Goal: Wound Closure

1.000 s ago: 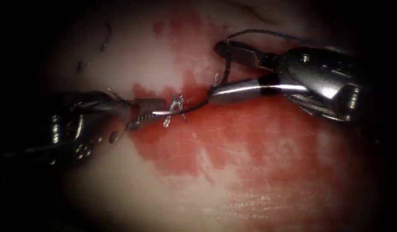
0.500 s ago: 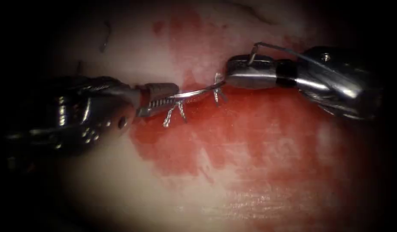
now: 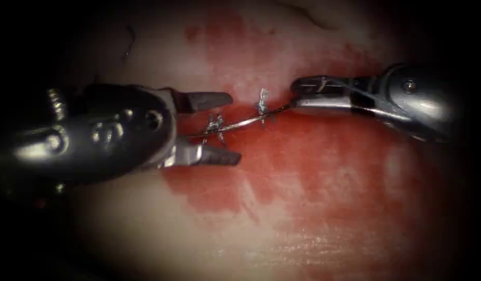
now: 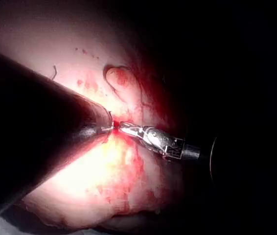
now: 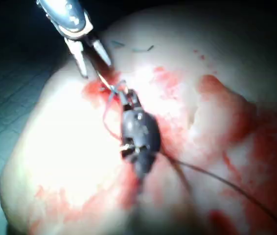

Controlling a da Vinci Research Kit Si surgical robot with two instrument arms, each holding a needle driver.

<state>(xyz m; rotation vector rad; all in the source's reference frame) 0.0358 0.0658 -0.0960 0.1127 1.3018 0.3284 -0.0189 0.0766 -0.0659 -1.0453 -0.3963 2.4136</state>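
Two tools | left tool (image 3: 219, 127) released, straddling needle (image 3: 240, 123) | right tool (image 3: 303, 93) grasping needle's end.

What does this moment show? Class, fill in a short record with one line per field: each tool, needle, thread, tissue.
left tool: jaws open, holding nothing, needle's free end between them
right tool: jaws shut on the needle's other end
needle: spans between the tools, over the stitches
thread: runs back along the right tool
tissue: red fluid around the cut

No readable text, label or number, as far as visible.
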